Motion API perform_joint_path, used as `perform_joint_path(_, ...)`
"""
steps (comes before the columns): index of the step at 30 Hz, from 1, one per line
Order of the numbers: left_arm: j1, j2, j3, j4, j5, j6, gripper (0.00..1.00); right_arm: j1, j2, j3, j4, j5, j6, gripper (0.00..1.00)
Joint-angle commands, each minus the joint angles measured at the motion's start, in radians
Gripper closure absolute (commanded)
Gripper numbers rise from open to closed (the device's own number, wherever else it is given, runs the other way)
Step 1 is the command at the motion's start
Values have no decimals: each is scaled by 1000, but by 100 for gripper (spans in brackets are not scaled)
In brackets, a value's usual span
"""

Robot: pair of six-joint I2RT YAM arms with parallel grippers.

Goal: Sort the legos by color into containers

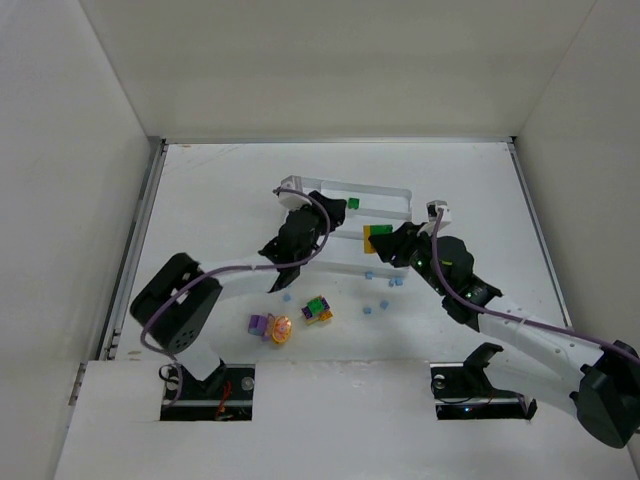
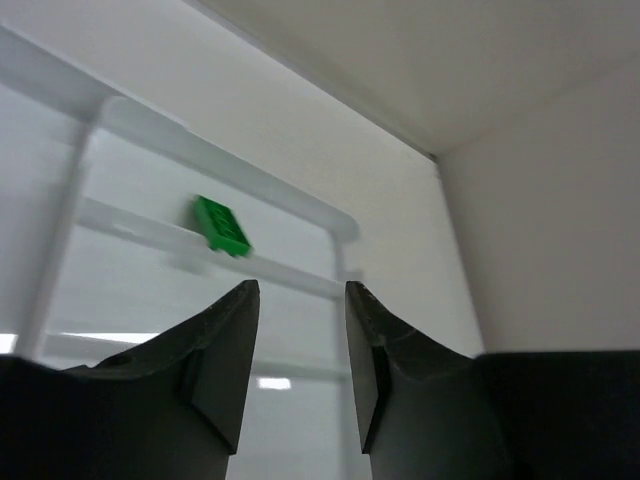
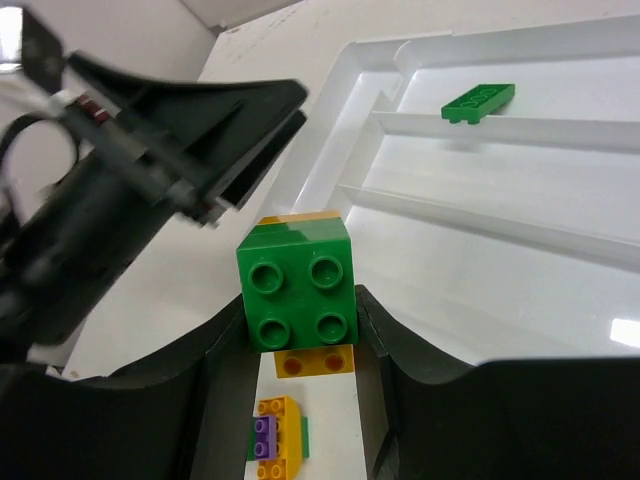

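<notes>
The right arm (image 1: 470, 290)'s jaws pinch a green brick (image 3: 297, 285) stacked on a yellow brick (image 3: 315, 362) at the white tray (image 3: 420, 55)'s edge, apparently for colour sorting. The left arm (image 1: 290, 240)'s jaws hang spread, empty, over the tray where 1 flat green piece (image 2: 221, 226) lies.

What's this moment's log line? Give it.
left gripper: open, empty, at tray; right gripper: shut on green brick; flat green plate: in tray

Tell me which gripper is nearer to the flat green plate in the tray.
Left. The left gripper hangs open just short of the flat green plate, which lies straight ahead of it. The right gripper, clamped on a green brick, sits farther off.
</notes>
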Motion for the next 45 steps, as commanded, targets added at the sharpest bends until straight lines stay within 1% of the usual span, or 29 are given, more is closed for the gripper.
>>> perform_joint_path(1,-38,-140,-118,112,172,-93,62,-7,18,4,100,-22,45,86)
perform_joint_path(5,-63,-231,-231,195,257,-156,58,-7,75,31,122,-57,122,86)
perform_joint_path(8,-63,-271,-288,230,268,-175,58,-8,105,43,146,-70,185,86)
perform_joint_path(11,-60,-300,-318,224,255,-149,60,-27,125,51,165,-70,234,86)
perform_joint_path(14,-71,-306,-316,221,254,-94,61,-39,157,74,165,-71,270,87)
perform_joint_path(22,-120,-329,-307,195,237,24,65,-47,199,132,139,-41,282,87)
perform_joint_path(28,-144,-314,-284,171,239,58,64,-45,222,148,142,-47,296,87)
perform_joint_path(37,-184,-250,-227,169,237,115,62,-45,220,139,150,-53,303,87)
perform_joint_path(42,-186,-213,-207,177,237,113,66,-48,213,128,162,-67,311,87)
perform_joint_path(45,-187,-208,-196,169,237,123,78,-54,199,114,165,-70,314,87)
